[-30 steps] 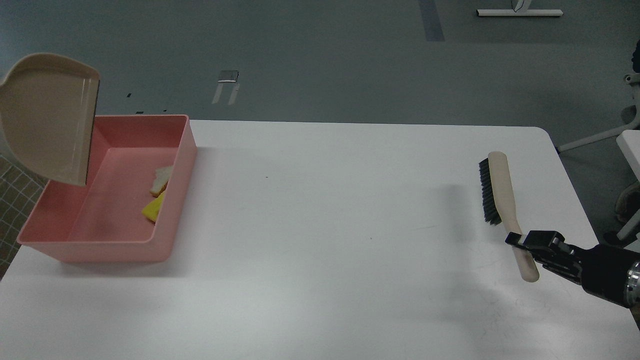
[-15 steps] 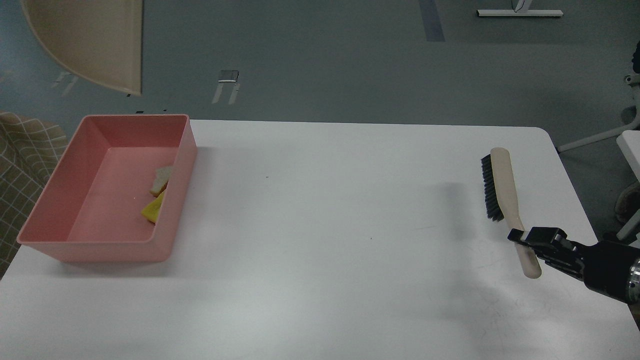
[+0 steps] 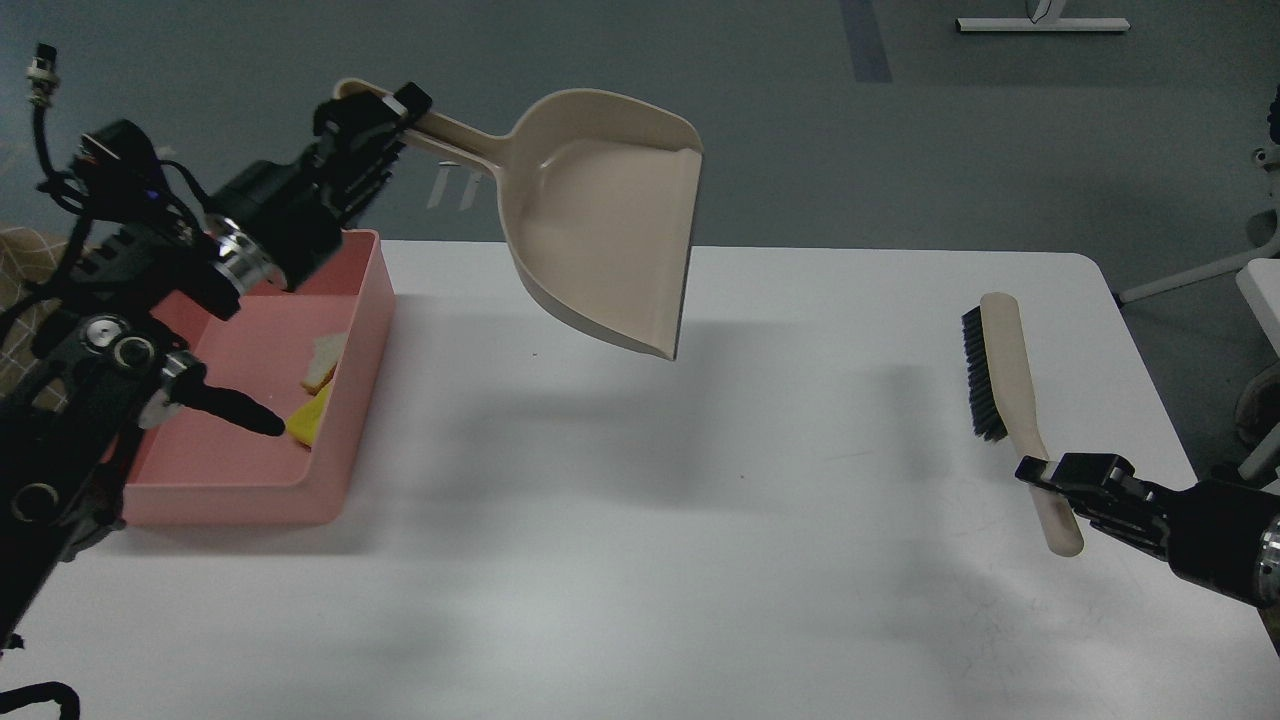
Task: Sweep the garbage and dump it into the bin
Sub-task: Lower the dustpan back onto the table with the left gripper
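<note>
The salmon-pink bin (image 3: pixel 345 440) stands at the table's left, partly behind my left arm. Inside it, against the right wall, lie the yellow sponge piece (image 3: pixel 310 420) and the pale cream scrap (image 3: pixel 322 360). My left gripper (image 3: pixel 385 105) is shut on the long handle of the beige dustpan (image 3: pixel 605 220). It holds the empty pan in the air, right of the bin, over the table's back middle. My right gripper (image 3: pixel 1050 478) is shut on the handle of a wooden brush with black bristles (image 3: pixel 1000 365) at the table's right.
The white table (image 3: pixel 640 560) spans the view, its right edge near the brush. A white chair base (image 3: pixel 1235 265) stands on the grey floor at the right. A checked cloth (image 3: pixel 25 250) shows at the far left.
My left arm has swung into view and carried the dustpan from above the bin, down and to the right, over the table's middle. The brush and right gripper barely moved.
</note>
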You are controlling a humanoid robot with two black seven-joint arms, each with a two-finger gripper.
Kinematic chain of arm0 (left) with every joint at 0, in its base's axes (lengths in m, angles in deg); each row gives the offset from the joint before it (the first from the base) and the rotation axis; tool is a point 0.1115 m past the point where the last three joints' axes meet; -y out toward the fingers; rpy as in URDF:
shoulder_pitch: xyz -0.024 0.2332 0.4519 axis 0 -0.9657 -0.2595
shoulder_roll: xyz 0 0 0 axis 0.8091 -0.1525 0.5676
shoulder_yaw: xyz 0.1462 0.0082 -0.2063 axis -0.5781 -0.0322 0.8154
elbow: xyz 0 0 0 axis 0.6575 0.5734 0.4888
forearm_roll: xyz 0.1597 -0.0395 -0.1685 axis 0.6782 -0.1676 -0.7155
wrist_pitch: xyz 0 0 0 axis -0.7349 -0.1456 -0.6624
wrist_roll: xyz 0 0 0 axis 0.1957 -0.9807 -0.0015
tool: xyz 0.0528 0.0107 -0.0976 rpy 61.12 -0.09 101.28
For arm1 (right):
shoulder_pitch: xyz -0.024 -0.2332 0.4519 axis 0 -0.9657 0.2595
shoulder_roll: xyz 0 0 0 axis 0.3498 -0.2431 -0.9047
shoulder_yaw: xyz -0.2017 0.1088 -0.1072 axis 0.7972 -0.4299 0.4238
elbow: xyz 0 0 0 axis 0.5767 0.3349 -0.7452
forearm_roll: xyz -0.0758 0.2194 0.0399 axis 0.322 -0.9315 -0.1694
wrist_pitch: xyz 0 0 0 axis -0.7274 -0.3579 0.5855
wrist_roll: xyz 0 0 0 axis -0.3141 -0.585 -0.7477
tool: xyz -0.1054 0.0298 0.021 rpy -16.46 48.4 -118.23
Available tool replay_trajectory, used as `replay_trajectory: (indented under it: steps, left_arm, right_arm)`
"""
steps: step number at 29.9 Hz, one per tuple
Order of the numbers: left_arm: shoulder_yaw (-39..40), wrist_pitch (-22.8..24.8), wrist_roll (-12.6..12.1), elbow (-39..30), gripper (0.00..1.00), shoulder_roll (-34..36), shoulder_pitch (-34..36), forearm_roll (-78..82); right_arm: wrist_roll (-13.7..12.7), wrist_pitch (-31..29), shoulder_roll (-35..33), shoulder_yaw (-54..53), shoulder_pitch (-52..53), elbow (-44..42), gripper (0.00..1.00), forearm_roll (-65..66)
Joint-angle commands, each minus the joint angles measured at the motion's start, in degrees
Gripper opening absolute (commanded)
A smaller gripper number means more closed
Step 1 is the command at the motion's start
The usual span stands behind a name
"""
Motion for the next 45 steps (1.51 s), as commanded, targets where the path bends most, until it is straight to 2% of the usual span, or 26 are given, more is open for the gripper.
replay_trajectory:
  steps: [1, 7, 10, 12, 30, 34, 35, 36, 37, 38, 39, 40, 45]
  left_arm:
    - [-5.0, -4.7, -0.3, 3.7, 0.00, -3.9, 0.4, 0.0]
    - [-11.1, -11.0, 0.9, 9.7, 0.00, -7.5, 0.4, 0.0]
    - [-13.0, -13.4, 3.7, 12.3, 0.00, -7.7, -0.3, 0.0]
    - [-14.6, -14.2, 4.9, 13.3, 0.00, -7.6, -0.5, 0.0]
    - [-15.6, -16.3, 6.5, 15.3, 0.01, -7.6, -4.3, -0.1]
    - [-15.6, -16.3, 6.6, 16.2, 0.13, -7.6, -5.0, -0.2]
    - [-15.7, -16.1, 6.6, 16.2, 0.22, -7.6, -5.0, -0.2]
    - [-15.7, -16.1, 6.7, 16.3, 0.39, -7.6, -5.4, -0.2]
    - [-15.7, -16.0, 6.7, 16.3, 0.51, -7.6, -5.5, -0.2]
    - [-15.6, -15.8, 6.8, 16.3, 0.76, -7.5, -5.8, -0.4]
    - [-15.6, -15.8, 6.9, 16.3, 0.87, -7.5, -5.8, -0.5]
    - [-15.7, -15.8, 7.0, 16.3, 0.94, -7.5, -5.8, -0.6]
    - [-15.7, -13.3, 7.2, 16.2, 0.98, -7.0, -5.9, -0.9]
  right_arm:
    - [0.1, 0.1, -0.1, 0.0, 0.0, 0.0, 0.00, 0.0]
    - [0.1, 0.0, -0.2, 0.1, 0.0, 0.1, 0.00, 0.0]
    - [0.0, 0.0, -0.1, 0.1, 0.0, 0.2, 0.00, 0.0]
    - [0.0, 0.0, 0.0, 0.1, 0.0, 0.2, 0.00, 0.0]
    - [-0.4, 0.0, 0.5, 0.1, -0.2, 0.3, 0.00, 0.0]
    - [-0.4, 0.0, 0.6, 0.1, -0.2, 0.3, 0.00, 0.0]
    - [-0.4, 0.0, 0.6, 0.1, -0.3, 0.3, 0.00, 0.0]
    - [-0.4, 0.0, 0.6, 0.1, -0.3, 0.2, 0.00, 0.0]
    - [-0.3, 0.0, 0.6, 0.1, -0.3, 0.2, 0.00, 0.0]
    - [-0.4, 0.0, 0.5, 0.1, -0.3, 0.2, 0.00, 0.0]
    - [-0.4, 0.0, 0.6, 0.1, -0.3, 0.2, 0.00, 0.0]
    - [-0.4, 0.0, 0.5, 0.2, -0.3, 0.2, 0.00, 0.0]
    - [-0.4, 0.0, 0.5, 0.2, -0.2, 0.0, 0.00, 0.0]
